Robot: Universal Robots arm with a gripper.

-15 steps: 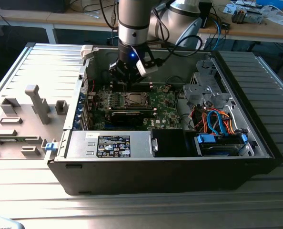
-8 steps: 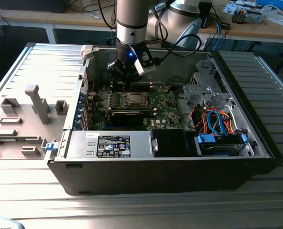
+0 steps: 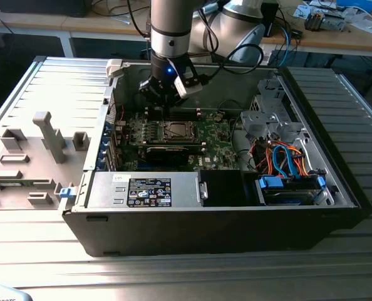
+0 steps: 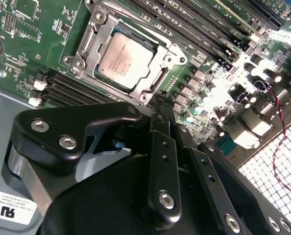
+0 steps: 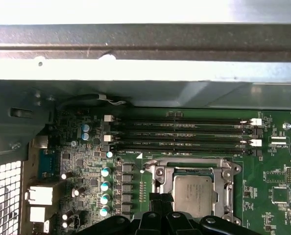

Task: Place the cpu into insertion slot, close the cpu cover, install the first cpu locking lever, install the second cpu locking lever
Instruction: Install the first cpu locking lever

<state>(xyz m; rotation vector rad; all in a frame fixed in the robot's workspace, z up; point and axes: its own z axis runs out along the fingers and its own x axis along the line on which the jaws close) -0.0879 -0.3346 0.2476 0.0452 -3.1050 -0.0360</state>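
The cpu sits in the insertion slot; gripper closed, empty, over green board.

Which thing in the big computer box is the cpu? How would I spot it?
Look at the green board inside the open case. Under the gripper sits a silvery cpu cover. The cpu is the flat dull-grey square in it, unlike the long black slots alongside.

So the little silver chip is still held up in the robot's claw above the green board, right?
Not quite. The cpu already sits in the insertion slot on the green board, with the cpu cover closed over it, as the second wrist view shows. The gripper hangs above the board beside the slot and holds nothing.
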